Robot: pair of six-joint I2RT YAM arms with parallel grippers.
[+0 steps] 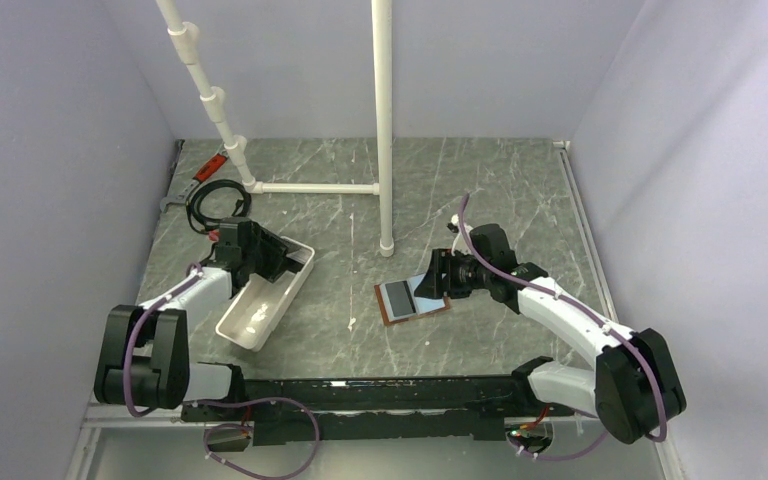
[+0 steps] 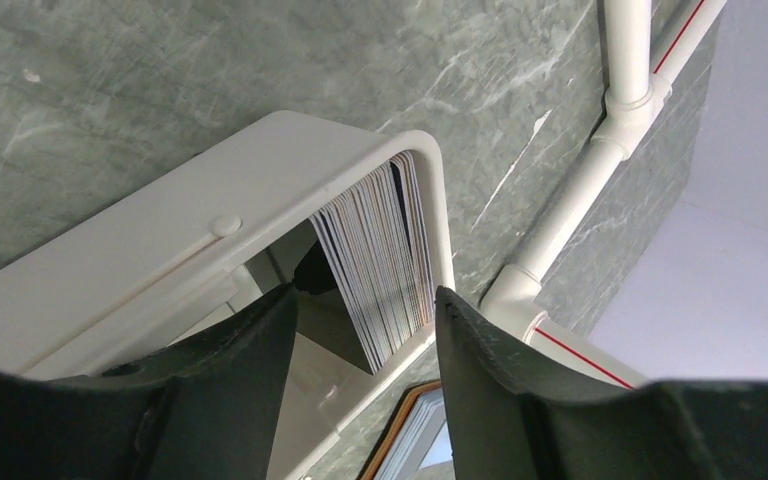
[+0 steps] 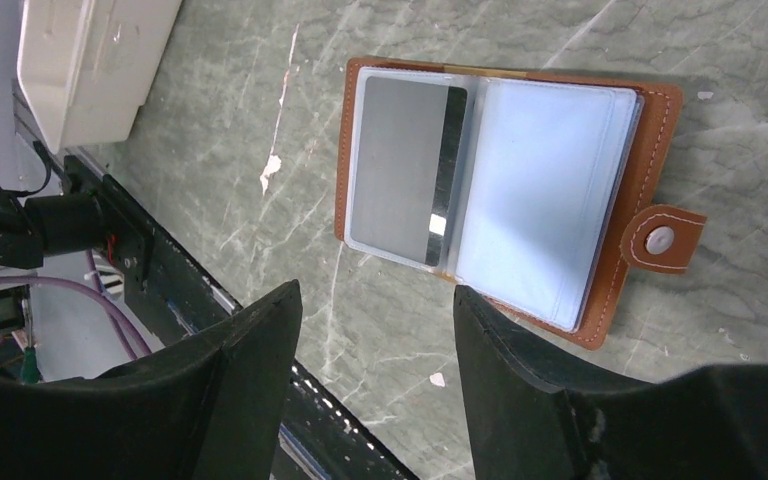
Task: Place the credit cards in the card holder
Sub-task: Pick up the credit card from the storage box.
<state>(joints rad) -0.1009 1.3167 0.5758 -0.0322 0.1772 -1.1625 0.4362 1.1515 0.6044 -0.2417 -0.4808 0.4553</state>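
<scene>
Card pickup, seemingly: the released left gripper (image 2: 365, 300) faced thin upright credit cards (image 2: 375, 250) just ahead in a white plastic tray (image 2: 260, 180) and needed to pinch one. The released right gripper (image 3: 375, 295) hovered over the open brown leather card holder (image 3: 545, 190).

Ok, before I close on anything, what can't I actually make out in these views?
- Left wrist view: the cards stand edge-on in the white tray, too fine to count; whether the left gripper touches them is unclear.
- Top view: that gripper's tips show, but not whether they touch the cards.
- Right wrist view: glare on the card holder, right sleeve; filled or not, unclear.
- Top view: the right gripper covers the holder's far corner.
</scene>
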